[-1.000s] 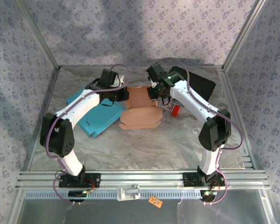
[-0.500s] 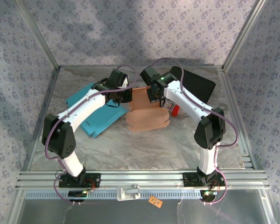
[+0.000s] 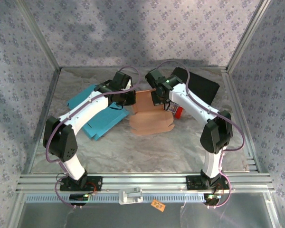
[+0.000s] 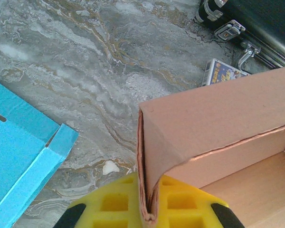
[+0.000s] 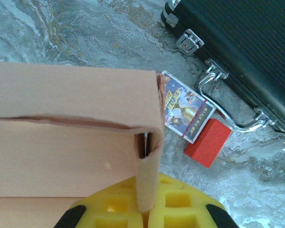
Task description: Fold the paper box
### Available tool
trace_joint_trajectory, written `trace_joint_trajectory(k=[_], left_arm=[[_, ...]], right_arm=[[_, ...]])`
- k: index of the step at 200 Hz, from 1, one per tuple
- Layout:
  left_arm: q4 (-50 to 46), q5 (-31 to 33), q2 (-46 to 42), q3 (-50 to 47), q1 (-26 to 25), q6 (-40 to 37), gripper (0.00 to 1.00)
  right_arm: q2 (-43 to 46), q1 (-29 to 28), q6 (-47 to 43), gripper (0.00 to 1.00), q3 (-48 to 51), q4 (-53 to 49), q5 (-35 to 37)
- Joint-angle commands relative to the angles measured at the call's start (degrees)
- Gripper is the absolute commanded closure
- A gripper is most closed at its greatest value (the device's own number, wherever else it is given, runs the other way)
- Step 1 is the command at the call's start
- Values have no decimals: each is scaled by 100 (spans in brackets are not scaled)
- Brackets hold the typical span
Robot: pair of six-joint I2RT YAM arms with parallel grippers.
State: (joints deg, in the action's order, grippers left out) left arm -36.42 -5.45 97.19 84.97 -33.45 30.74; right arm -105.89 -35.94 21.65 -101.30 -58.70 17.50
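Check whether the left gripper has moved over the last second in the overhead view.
Yes. The left gripper shifted rightward, away from the flat blue cardboard sheet and toward the black case.

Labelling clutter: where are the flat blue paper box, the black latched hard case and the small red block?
flat blue paper box (image 4: 19,156), left wrist view, top panel
black latched hard case (image 5: 237,42), right wrist view, textured lid
small red block (image 5: 208,142), right wrist view, top face

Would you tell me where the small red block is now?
In the right wrist view, the red block lies right of the brown box, beside the card pack and near the black case.
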Motion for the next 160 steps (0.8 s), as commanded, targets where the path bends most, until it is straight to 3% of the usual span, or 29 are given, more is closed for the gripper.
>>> trace_joint_trajectory(k=[1, 31, 51, 62, 91, 160], left_arm=[[39, -53, -87, 248, -38, 37, 100], [49, -112, -41, 241, -37, 11, 100], [77, -153, 11, 222, -31, 11, 100], [75, -175, 50, 213, -39, 6, 100], [156, -158, 116, 14, -64, -7, 100], [1270, -192, 147, -1594, -232, 333, 100]], right_arm=[[263, 198, 137, 89, 157, 55, -386], [286, 299, 142, 79, 163, 100, -533], [151, 299, 132, 78, 155, 13, -437], [91, 306, 159, 81, 208, 10, -354], [103, 255, 228, 100, 503, 210, -208], [313, -118, 716, 100, 1736, 777, -12]])
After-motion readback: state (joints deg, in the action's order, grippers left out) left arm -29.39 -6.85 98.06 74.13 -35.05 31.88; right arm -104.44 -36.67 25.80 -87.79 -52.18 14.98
